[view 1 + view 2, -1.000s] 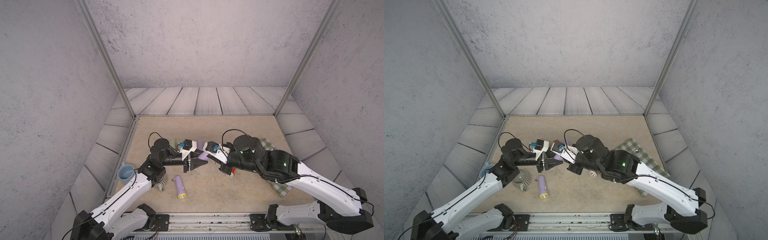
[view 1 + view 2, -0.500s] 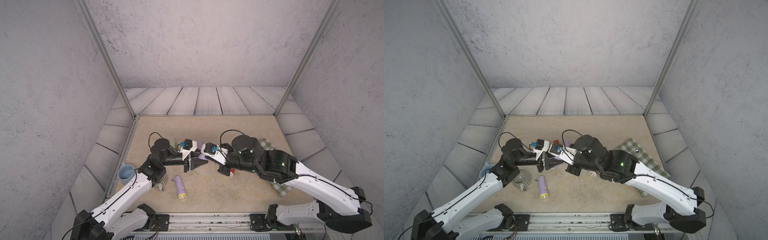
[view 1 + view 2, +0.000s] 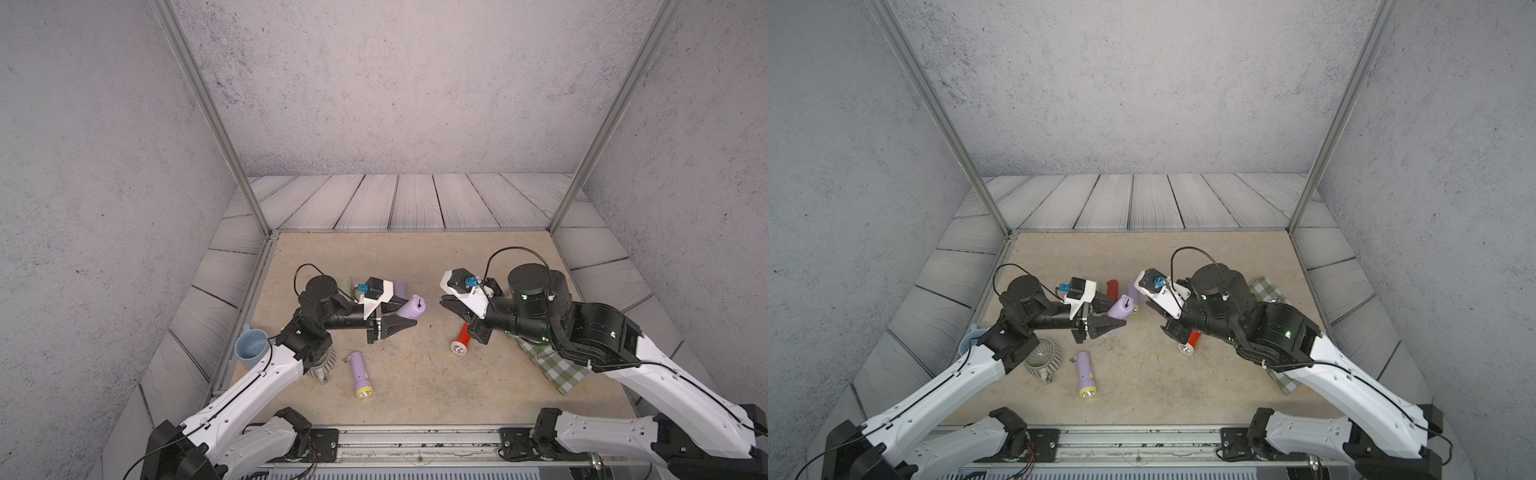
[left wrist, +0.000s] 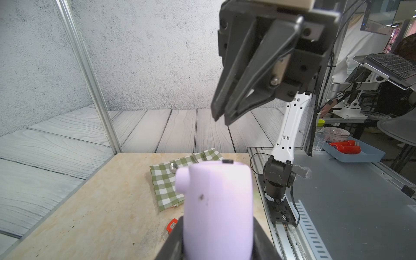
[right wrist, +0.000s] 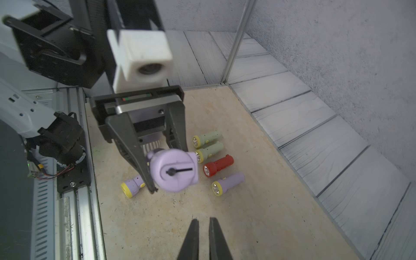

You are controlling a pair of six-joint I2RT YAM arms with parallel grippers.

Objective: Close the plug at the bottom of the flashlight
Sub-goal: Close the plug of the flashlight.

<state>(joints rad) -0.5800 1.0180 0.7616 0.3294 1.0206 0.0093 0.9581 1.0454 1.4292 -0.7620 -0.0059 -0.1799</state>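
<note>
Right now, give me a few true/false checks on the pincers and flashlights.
1. The left pincer holds a purple flashlight clear of the table. True.
2. The right pincer touches that flashlight's base. False: it is empty and apart from it.
3. A red flashlight lies on the table under the right arm. True.
4. The checked cloth lies on the left arm's side. False: it lies under the right arm.
</note>
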